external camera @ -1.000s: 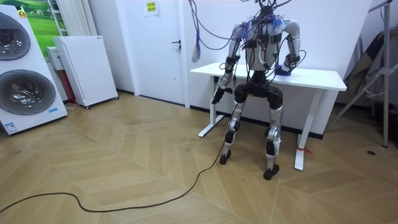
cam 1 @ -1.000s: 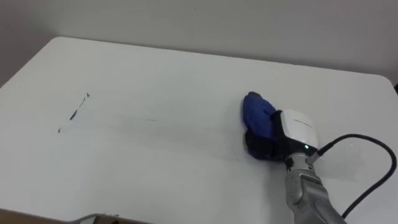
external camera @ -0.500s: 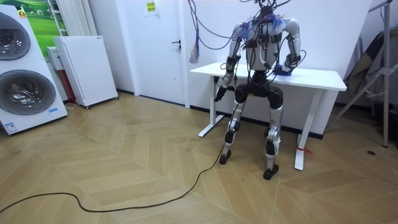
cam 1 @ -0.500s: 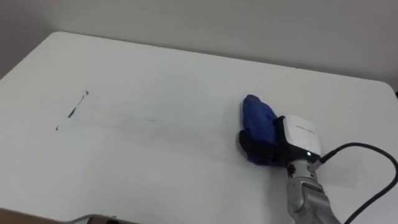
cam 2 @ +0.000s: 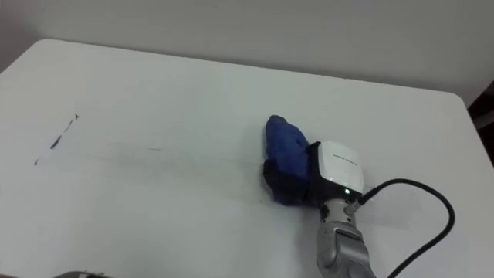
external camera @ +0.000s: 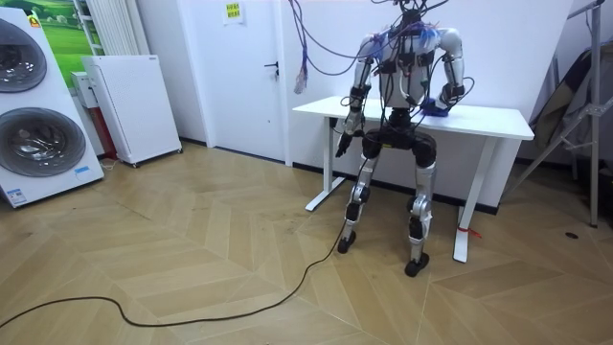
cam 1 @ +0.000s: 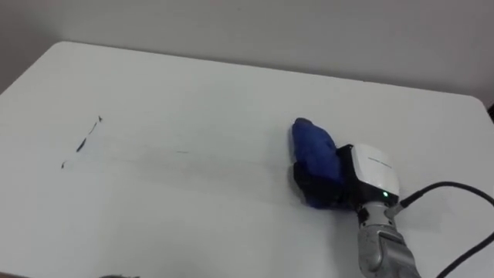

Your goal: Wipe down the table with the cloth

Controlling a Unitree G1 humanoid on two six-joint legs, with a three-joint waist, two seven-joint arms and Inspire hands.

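Observation:
A blue cloth (cam 1: 311, 147) lies bunched on the white table (cam 1: 193, 93), right of the middle. My right hand (cam 1: 369, 171) rests on its near end, with dark fingers curled into the cloth. Thin dark marks (cam 1: 81, 144) streak the tabletop far to the left, and a faint smear runs from them towards the cloth. In the room view I stand at the table's front edge. My left hand (external camera: 342, 146) hangs beside my hip, below the tabletop.
A pale wall runs behind the table's far edge. In the room view, a washing machine (external camera: 34, 115) and a white cabinet (external camera: 134, 105) stand well off to the left, a door (external camera: 251, 77) is behind, and wood floor lies all round.
My right hand has slid the blue cloth a little to the left across the table. In the room view my left arm has swung slightly nearer the table.

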